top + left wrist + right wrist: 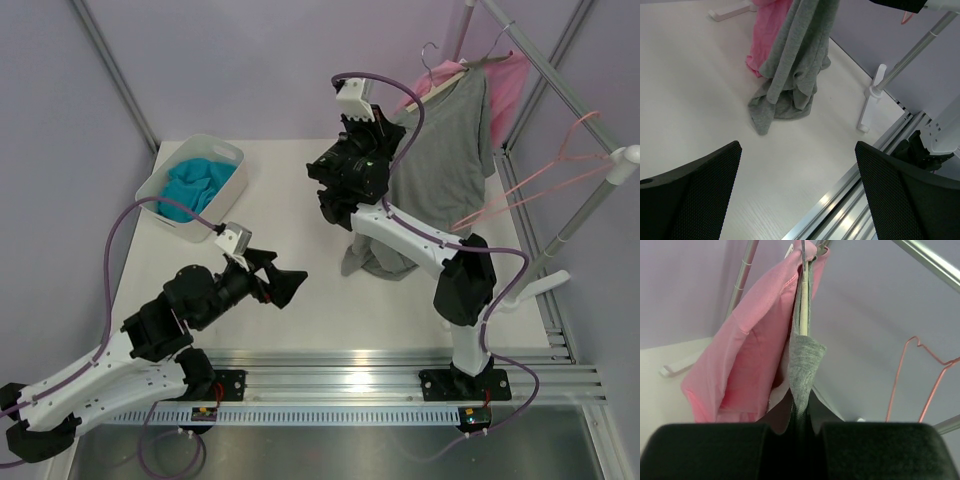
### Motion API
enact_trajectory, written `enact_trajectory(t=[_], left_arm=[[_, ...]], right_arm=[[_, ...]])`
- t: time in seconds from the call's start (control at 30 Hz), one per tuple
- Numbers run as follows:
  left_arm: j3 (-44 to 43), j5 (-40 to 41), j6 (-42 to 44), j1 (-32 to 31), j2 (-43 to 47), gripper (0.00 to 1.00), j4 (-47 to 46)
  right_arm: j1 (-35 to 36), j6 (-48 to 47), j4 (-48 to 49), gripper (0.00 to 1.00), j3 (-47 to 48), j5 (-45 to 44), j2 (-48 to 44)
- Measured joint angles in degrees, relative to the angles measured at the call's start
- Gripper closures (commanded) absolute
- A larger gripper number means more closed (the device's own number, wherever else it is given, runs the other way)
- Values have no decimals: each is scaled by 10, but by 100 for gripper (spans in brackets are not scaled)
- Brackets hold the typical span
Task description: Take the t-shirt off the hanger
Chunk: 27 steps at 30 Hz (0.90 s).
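Note:
The grey t-shirt hangs from the pale cream hanger on the rack at the back right, and its hem is bunched on the table. My right gripper is raised at the shirt's left shoulder. In the right wrist view it is shut on a fold of the t-shirt just below the hanger's bare end. My left gripper hovers open over the table's middle, well left of the shirt. In its wrist view the left gripper holds nothing, and the t-shirt hangs ahead.
A pink t-shirt hangs right behind the grey one. A thin pink wire hanger hangs on the sloping rack pole. A white bin with teal cloth stands at the back left. The rack's white foot stands near the rail.

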State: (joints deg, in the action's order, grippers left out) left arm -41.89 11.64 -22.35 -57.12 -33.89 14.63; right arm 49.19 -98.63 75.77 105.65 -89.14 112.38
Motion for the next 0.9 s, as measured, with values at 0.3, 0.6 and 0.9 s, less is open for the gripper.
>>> enact_trajectory(t=[0.3,0.6,0.9], left_arm=[[0,0,-6,0,-11,1,0],[-5,0,-7,0,-11,1,0],[-5,-6,-19,0,-15,1,-1]], right_arm=[[0,188,-125,100,-17,-5,-79],[3,341,-325,100,23,-5,-168],[9,342,-356,100,34,-3,-192]])
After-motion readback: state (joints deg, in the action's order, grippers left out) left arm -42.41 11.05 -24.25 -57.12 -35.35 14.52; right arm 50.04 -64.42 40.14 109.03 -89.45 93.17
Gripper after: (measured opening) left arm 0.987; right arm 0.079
